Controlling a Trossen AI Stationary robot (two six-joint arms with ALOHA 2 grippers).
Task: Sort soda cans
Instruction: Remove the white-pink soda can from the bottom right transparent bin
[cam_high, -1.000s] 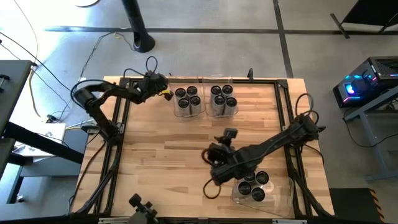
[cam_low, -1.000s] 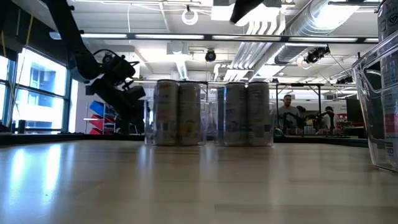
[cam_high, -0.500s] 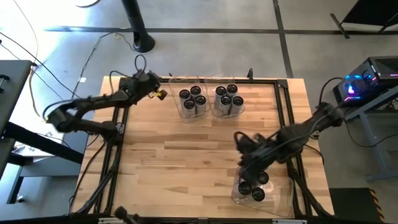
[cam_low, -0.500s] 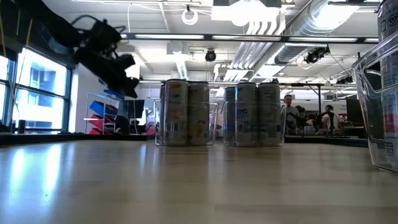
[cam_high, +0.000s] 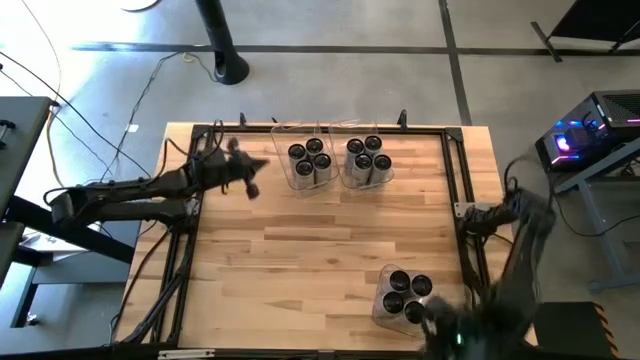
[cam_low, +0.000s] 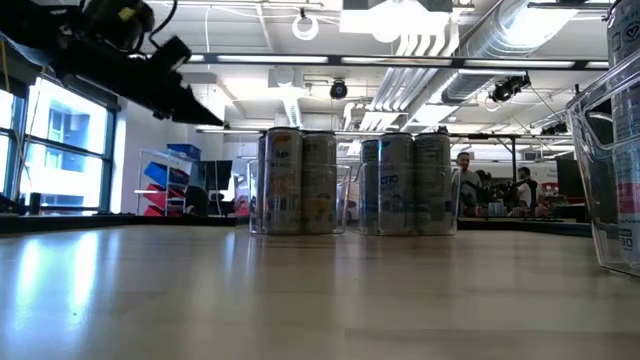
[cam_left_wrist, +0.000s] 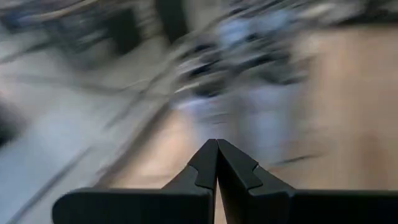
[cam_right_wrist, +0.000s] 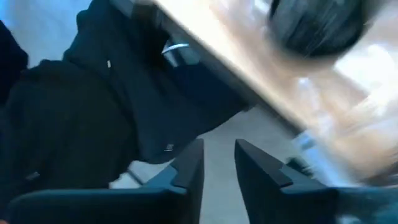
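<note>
Left gripper (cam_high: 250, 178) hangs over the far-left part of the table (cam_high: 300, 250), just beside the left bin (cam_high: 307, 165), its fingers (cam_left_wrist: 208, 165) pressed tight together with nothing between them. In the low view it shows high up on the left (cam_low: 185, 100), well clear of the tabletop. Four cans (cam_high: 308, 158) stand upright in that left bin, four more cans (cam_high: 365, 158) in the bin beside it (cam_high: 363, 165), both at the far edge; from table height the two clusters sit side by side (cam_low: 295, 182) and (cam_low: 405, 184). A third bin (cam_high: 415, 300) sits near the front-right corner holding another group of dark-topped cans (cam_high: 405, 292). Right arm is off the front-right edge of the table, blurred, its gripper (cam_high: 440, 325) just beside that bin; in its wrist view the two fingers (cam_right_wrist: 189, 165) stand slightly apart with nothing visible between them. People show far off in the room behind (cam_low: 462, 175).
</note>
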